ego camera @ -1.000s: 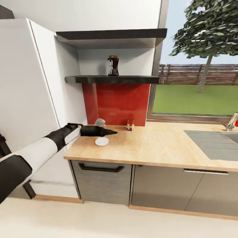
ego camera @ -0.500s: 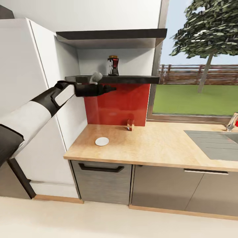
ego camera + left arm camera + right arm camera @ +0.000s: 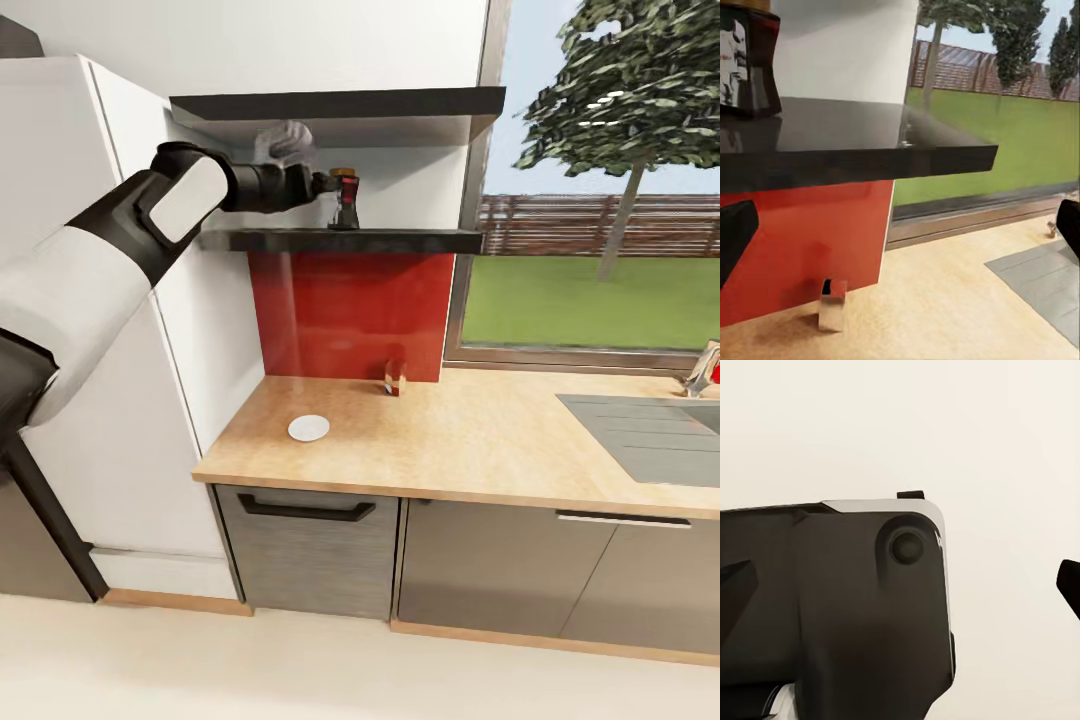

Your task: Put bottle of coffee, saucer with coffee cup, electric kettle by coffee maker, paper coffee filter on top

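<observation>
Coffee bottle [image 3: 343,199] is standing upright on the dark wall shelf [image 3: 400,241], near its left half, well above the countertop [image 3: 470,440]. In the left wrist view its dark body and pale label [image 3: 742,64] are sitting at the shelf's far left, off to one side of the fingers' line. The left gripper [image 3: 327,184] is hovering at shelf height just left of the jar, close to it; whether it is touching is hard to tell. Its jaws are standing apart, one fingertip [image 3: 733,236] at each edge of the wrist view with nothing between them. The right gripper's jaws are likewise apart and empty.

The jar is probably glass: stiff, smooth, fairly light but breakable, and apt to tip on the thin shelf if nudged high up. Taking it across the squarish body below the gold lid, on two flat faces, looks the safest hold.

A saucer [image 3: 308,428] is lying on the countertop below, and a small shaker [image 3: 394,378] stands by the red backsplash.
</observation>
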